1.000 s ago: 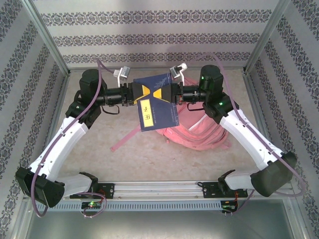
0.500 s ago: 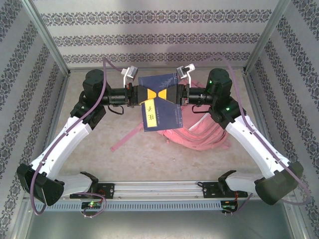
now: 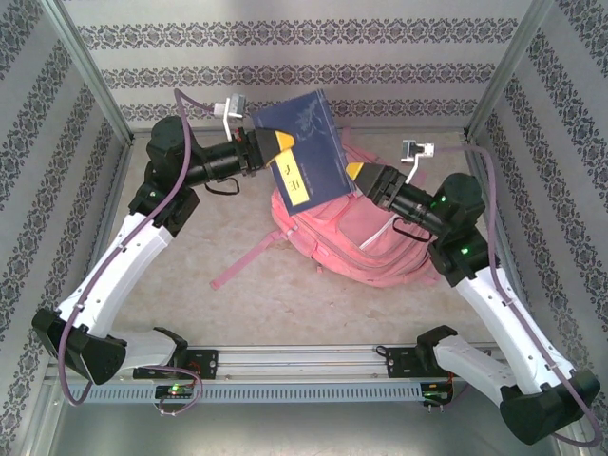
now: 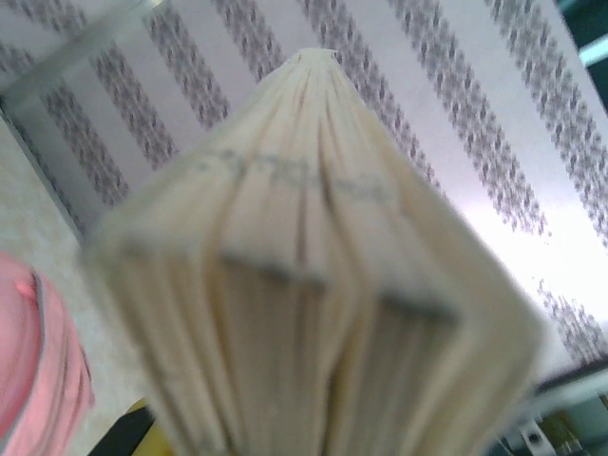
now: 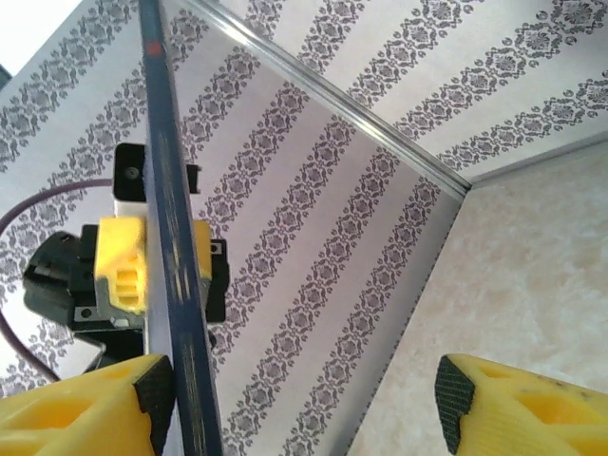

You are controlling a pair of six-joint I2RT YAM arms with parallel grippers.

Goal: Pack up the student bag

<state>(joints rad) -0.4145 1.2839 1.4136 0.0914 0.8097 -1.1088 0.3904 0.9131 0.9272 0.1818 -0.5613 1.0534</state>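
Observation:
A dark blue book (image 3: 304,152) with a yellow label hangs tilted above the table's back, and my left gripper (image 3: 270,144) is shut on its left edge. In the left wrist view the book's cream page edges (image 4: 313,285) loom close and blurred and hide the jaws. The student bag (image 3: 353,233), a large pink backpack, lies below and to the right of the book; a corner of it (image 4: 28,351) shows in the left wrist view. My right gripper (image 3: 364,175) stands open by the book's lower right corner. The book's blue edge (image 5: 173,247) runs just beside that gripper's (image 5: 304,404) left pad.
A pink strap (image 3: 242,261) trails from the bag toward the front left over the beige table. Patterned walls (image 3: 304,71) and metal corner posts (image 3: 95,81) close in the back and sides. The arm rail (image 3: 304,359) runs along the front edge.
My right gripper has opened, let go of the book and drawn back to the right. The left gripper now carries the book alone, swung up and toward the back, uncovering more of the bag.

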